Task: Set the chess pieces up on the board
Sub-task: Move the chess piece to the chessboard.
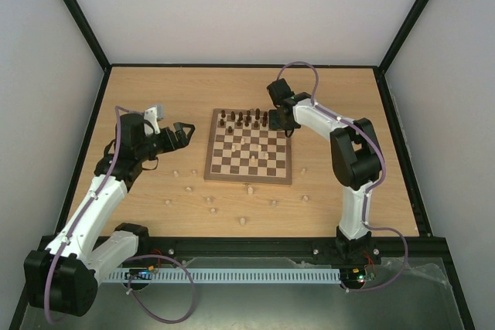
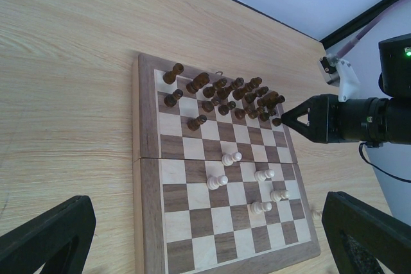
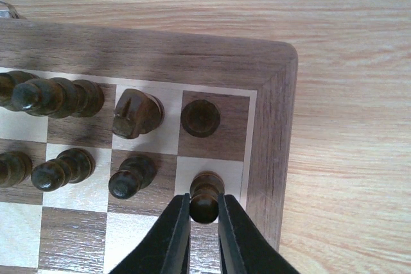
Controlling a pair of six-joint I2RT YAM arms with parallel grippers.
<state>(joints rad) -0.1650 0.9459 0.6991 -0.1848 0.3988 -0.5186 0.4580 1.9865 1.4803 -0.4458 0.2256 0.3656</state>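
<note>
The board (image 1: 224,164) lies mid-table. Dark brown pieces (image 1: 244,120) crowd its two far rows, and several pale pieces (image 1: 255,148) stand mid-board. My right gripper (image 3: 204,205) is shut on a dark pawn (image 3: 205,196) standing on the cream second-row square beside the board's right border (image 3: 270,126); a dark rook (image 3: 200,117) stands in the corner square beyond it. That gripper also shows in the left wrist view (image 2: 282,120). My left gripper (image 1: 186,133) is open and empty, hovering left of the board, with the board's border (image 2: 148,190) and pale pieces (image 2: 217,182) between its fingers (image 2: 51,235).
Several loose pale pieces (image 1: 209,199) lie scattered on the tabletop in front of and left of the board, some near its right side (image 1: 304,169). Black frame posts and white walls enclose the table. A slotted rail (image 1: 247,275) runs along the near edge.
</note>
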